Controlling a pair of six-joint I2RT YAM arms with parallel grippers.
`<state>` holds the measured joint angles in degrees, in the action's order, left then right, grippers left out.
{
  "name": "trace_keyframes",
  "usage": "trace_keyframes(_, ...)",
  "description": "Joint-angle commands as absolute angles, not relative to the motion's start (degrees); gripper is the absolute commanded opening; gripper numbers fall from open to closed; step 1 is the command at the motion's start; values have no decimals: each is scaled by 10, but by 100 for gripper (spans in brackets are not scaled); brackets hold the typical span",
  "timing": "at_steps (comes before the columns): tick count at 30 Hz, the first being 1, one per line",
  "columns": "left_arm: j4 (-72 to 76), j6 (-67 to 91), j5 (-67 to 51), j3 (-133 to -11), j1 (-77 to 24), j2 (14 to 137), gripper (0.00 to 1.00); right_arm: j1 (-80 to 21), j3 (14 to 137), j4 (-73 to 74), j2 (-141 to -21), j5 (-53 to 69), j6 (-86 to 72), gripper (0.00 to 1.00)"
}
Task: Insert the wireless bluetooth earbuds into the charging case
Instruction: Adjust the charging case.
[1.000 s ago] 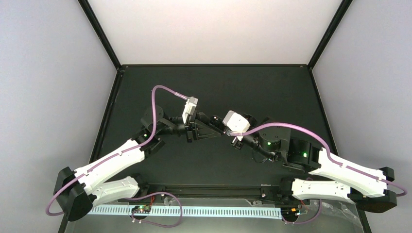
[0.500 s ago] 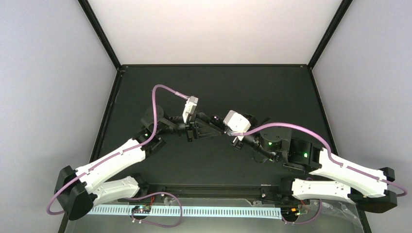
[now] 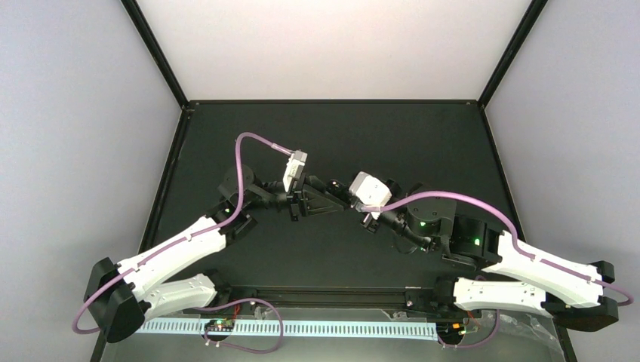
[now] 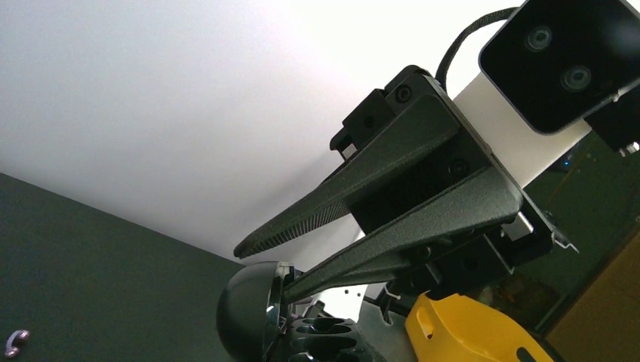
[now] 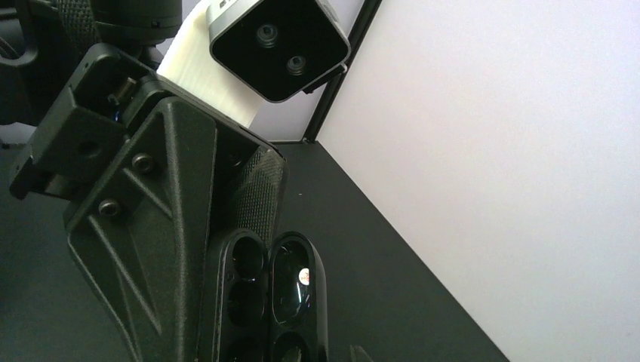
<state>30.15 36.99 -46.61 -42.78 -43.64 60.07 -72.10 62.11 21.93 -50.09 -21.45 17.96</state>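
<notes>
Both arms meet above the middle of the table. The black charging case (image 4: 253,313) hangs open there, its domed lid to the left and its socketed base (image 4: 332,339) to the right. My left gripper (image 3: 337,205) is shut on the case; one of its fingers (image 5: 151,264) lies flat against the base (image 5: 241,294). My right gripper (image 4: 262,273) stands slightly open. Its lower finger touches the rim between lid and base, and nothing sits between its pads. The sockets look dark and hollow. A tiny pale pink earbud (image 4: 15,342) lies on the table.
The black table (image 3: 392,143) is fenced by a black frame with white walls behind and beside it. A yellow plastic thing (image 4: 468,332) shows low on the right of the left wrist view. The right arm's wrist camera (image 4: 562,56) is close above the case.
The right wrist has shifted a little to the right and its fingers have eased apart. The left arm stays where it was, against the case.
</notes>
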Motion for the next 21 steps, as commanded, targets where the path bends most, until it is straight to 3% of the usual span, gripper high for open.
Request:
trace_keyframes(1, 338, 352, -475, -419, -440, 585, 2, -726, 617, 211, -489, -219, 179, 20)
trace_keyframes(15, 297, 295, -414, -364, -439, 501, 1, -724, 643, 172, -456, -170, 80, 68)
trace_keyframes(21, 242, 257, -310, -311, -439, 372, 2, -711, 644, 147, -439, -118, 26, 74)
